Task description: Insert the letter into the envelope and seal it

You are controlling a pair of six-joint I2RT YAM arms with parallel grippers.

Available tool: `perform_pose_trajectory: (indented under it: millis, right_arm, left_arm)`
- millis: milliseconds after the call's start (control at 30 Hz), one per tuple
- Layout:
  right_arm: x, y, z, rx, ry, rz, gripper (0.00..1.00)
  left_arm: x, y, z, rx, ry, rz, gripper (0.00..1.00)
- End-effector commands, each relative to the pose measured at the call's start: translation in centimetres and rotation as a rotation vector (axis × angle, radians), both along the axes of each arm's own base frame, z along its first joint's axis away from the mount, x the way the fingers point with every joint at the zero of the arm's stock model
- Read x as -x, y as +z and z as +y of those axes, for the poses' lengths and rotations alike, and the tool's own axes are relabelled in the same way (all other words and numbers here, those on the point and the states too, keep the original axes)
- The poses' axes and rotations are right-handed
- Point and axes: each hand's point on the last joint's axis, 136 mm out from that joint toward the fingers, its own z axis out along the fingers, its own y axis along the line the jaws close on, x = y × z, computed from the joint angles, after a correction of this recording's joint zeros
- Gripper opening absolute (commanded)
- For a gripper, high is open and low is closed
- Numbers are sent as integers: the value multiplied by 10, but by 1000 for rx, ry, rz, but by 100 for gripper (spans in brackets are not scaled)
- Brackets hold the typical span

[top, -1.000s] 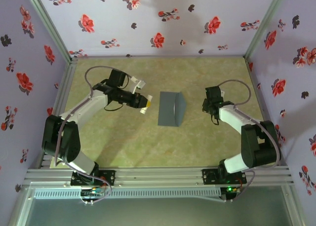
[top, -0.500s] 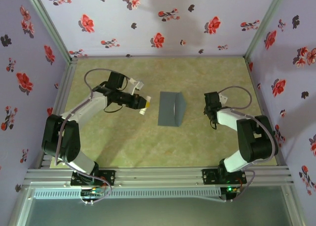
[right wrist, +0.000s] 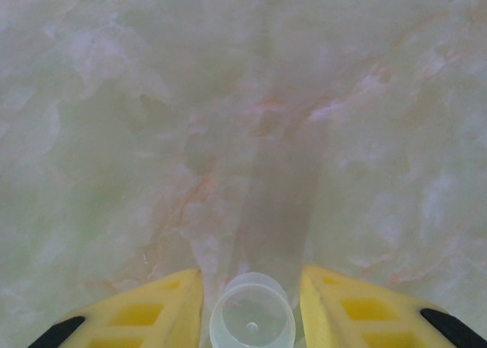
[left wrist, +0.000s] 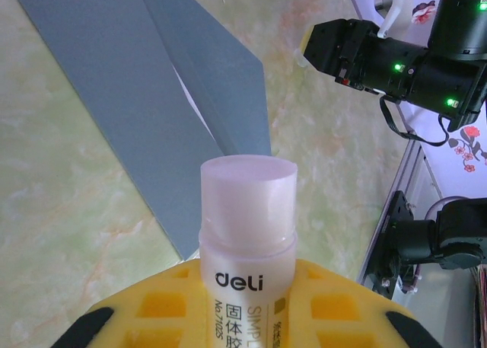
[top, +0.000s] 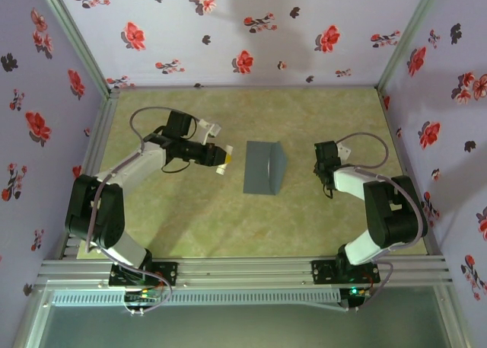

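The slate-grey envelope [top: 262,167] lies flat mid-table with its triangular flap [left wrist: 221,74] folded open to the right. A thin white sliver shows along the fold; I cannot tell if it is the letter, which is otherwise hidden. My left gripper [top: 222,159] hovers just left of the envelope, shut on an uncapped white glue stick [left wrist: 247,211] that points toward it. My right gripper [top: 327,173] is down at the table, right of the envelope. Its yellow fingers [right wrist: 171,298] stand slightly apart on either side of a clear round cap [right wrist: 252,315], with narrow gaps.
The tabletop [top: 198,218] is green marbled, enclosed by floral walls on three sides, with an aluminium rail [top: 243,270] at the near edge. In the left wrist view the right arm [left wrist: 396,59] sits beyond the envelope's flap.
My right wrist has drawn in and lowered to the table, and its jaws have widened around the cap. The left gripper with the glue stick has barely shifted.
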Motion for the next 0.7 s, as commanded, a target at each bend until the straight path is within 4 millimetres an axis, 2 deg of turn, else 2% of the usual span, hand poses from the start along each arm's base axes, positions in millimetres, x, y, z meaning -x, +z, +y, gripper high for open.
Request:
perform_pose_trajectory:
  millis: [0,167,367,500,600,667]
  right_arm:
    - [3,-3,-4,4,-19,-5,38]
    - [2,12,-3,-8,-15,-43,46]
    - [-6,66,7,-47,41,-117,68]
    - [-11,100,30,-129,154,-151,80]
    - [-13,116,47,-196,225,-157,82]
    - [-15,128,65,-267,302,-164,81]
  left_arm:
    - [-3,-1,0,18,4,12,0]
    - [-6,2,-1,30,16,7,0]
    - [-24,14,-1,56,112,-4,0]
    - [-46,27,6,72,275,-33,0]
    - [-62,38,16,79,414,-49,0]
    - [-70,44,25,99,530,-43,0]
